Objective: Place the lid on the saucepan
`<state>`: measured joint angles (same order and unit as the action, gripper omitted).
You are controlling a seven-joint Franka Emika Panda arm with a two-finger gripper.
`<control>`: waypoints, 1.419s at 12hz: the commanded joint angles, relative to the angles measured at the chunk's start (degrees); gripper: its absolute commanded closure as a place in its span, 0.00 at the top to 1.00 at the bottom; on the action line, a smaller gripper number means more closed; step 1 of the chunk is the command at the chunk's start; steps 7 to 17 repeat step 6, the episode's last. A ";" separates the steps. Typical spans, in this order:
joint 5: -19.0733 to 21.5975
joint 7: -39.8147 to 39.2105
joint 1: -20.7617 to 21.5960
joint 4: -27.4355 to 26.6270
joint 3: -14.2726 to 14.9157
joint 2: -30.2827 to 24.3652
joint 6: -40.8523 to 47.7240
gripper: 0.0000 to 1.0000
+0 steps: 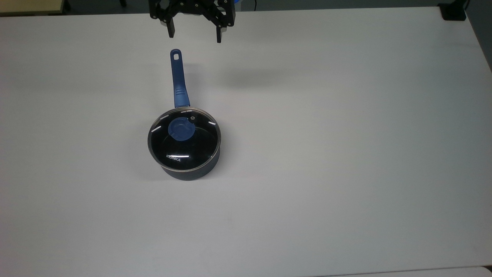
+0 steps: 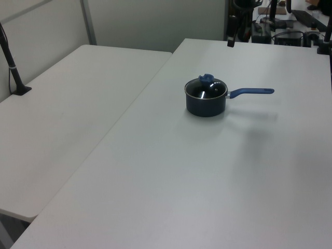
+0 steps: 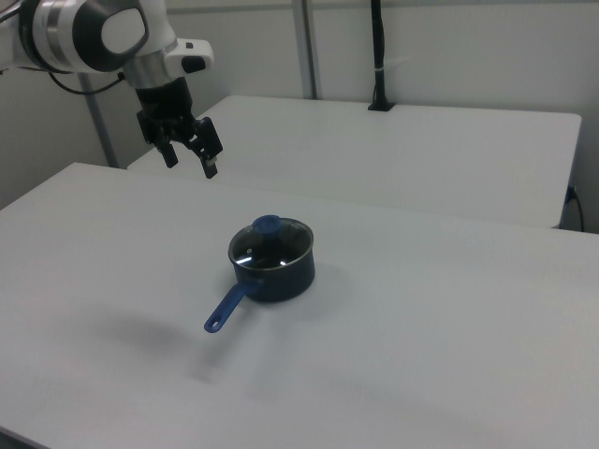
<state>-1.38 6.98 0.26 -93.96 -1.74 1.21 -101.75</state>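
One glass lid [image 1: 184, 142] (blue knob) caps saucepan [image 1: 190, 171].

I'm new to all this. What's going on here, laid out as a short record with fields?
Lid: the lid sits flat on the saucepan, blue knob up
Saucepan: upright on the white table, its handle pointing to the top view's top
Gripper: the gripper hangs above the table beyond the handle's end, jaws open, holding nothing
Contact: arm and pan apart
Task state: looks done, lid in place
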 commanded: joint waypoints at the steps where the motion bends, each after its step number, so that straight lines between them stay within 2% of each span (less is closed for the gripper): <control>1: 0.77 -2.06 1.67 -2.01 2.18 -2.01 0.85 1.00; 17: 1.30 -2.15 1.67 -1.57 2.27 -1.65 0.32 1.00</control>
